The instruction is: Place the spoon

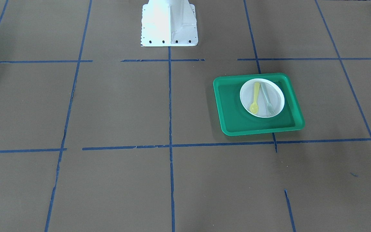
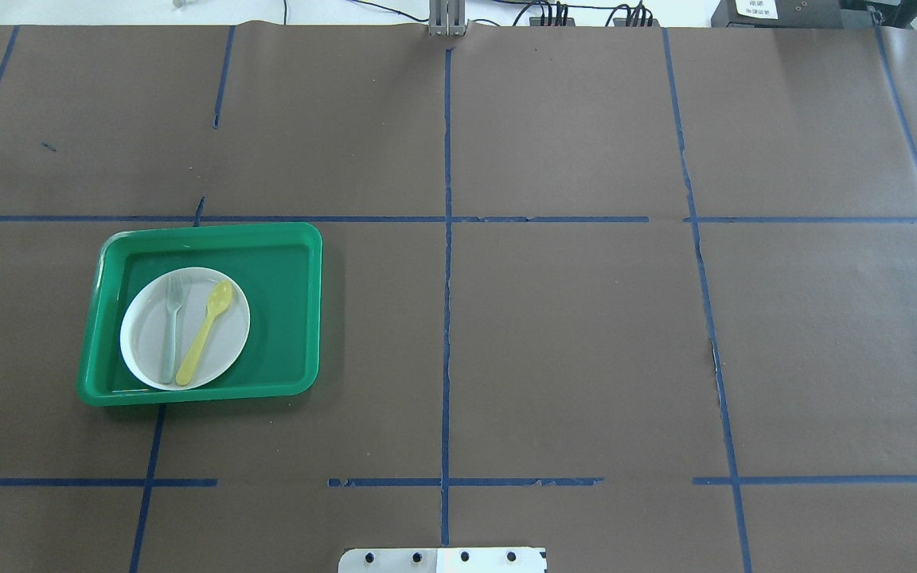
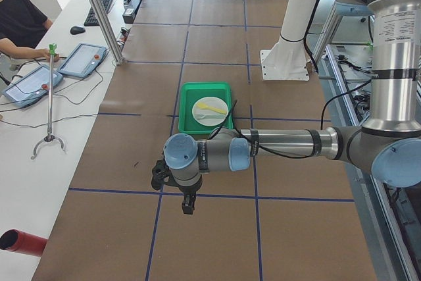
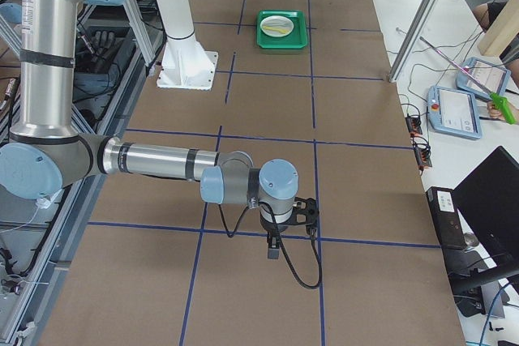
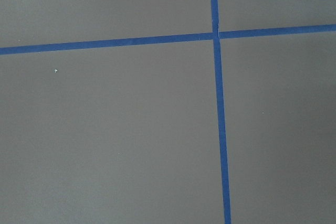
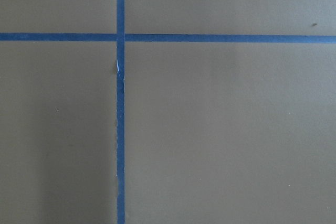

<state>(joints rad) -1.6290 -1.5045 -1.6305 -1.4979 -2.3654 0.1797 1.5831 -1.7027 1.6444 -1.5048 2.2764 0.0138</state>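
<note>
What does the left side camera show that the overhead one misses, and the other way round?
Only the side view: the left arm, reaching out level, and a person off to one side. Only the overhead: the fork, plain beside the spoon. Both: the tray, the plate and the spoon.

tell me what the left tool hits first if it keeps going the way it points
Probably the brown table near a blue tape cross; the left tool points down, with nothing else under it.
</note>
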